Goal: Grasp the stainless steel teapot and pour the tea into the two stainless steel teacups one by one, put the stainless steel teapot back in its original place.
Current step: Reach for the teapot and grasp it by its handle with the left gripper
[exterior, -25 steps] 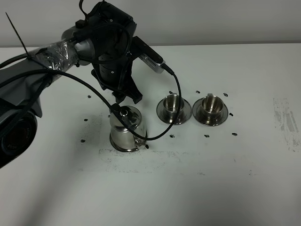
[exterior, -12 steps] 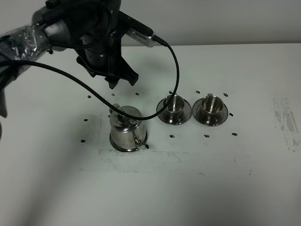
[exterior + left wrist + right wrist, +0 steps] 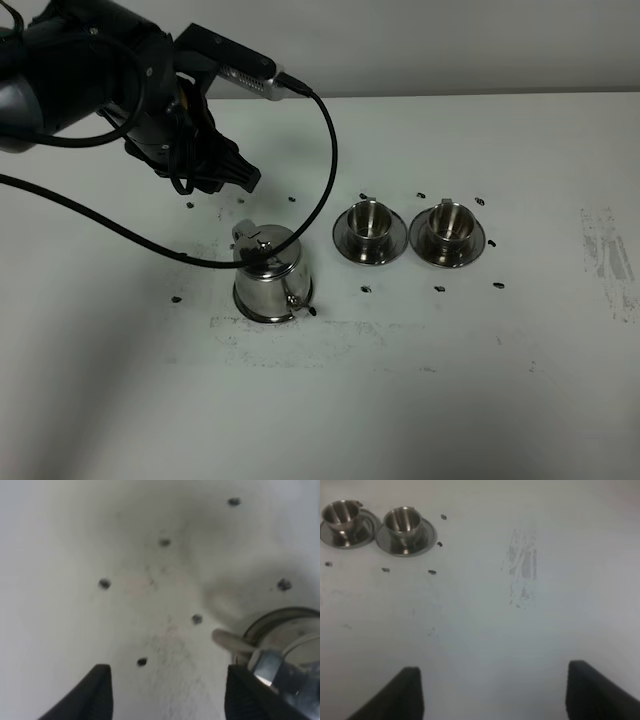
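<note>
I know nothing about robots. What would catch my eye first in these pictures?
The bulky black arm with its looping cable fills the upper left of the high view, its hand open and clear of the teapot. That mirror-bright teapot stands on the white table, and to its right two small shiny cups sit side by side.

White table [image 3: 450, 420], small dark marks [image 3: 367, 290] scattered across it, greyish scuffed patch [image 3: 606, 250], perhaps abrasion
</note>
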Tool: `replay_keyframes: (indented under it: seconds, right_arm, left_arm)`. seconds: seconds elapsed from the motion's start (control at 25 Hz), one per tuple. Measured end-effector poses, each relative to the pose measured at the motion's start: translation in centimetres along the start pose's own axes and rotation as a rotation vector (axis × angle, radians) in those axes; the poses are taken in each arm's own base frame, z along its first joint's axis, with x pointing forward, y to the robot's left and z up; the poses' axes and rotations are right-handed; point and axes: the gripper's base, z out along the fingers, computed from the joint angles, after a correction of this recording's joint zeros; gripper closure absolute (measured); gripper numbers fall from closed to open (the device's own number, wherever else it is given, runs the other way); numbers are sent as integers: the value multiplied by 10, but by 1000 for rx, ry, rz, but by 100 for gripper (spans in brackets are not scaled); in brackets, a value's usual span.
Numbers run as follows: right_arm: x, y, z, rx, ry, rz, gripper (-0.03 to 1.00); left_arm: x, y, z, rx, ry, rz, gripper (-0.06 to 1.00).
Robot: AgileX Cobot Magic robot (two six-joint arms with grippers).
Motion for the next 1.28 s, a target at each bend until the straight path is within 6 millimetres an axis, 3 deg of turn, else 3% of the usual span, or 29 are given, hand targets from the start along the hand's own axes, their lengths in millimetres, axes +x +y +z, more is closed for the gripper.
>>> replay_keyframes:
  seconds: [0.4,0.8,1.28]
  right_arm:
    - [0,0,0,0,0,1,38]
    - [0,0,0,0,0,1,38]
    - [0,0,0,0,0,1,38]
  left_arm:
    - [-2,-15,47,93,-13,183,47]
    - [8,0,50,96,71,170,47]
    - [-3,2,58,69,-56,165,47]
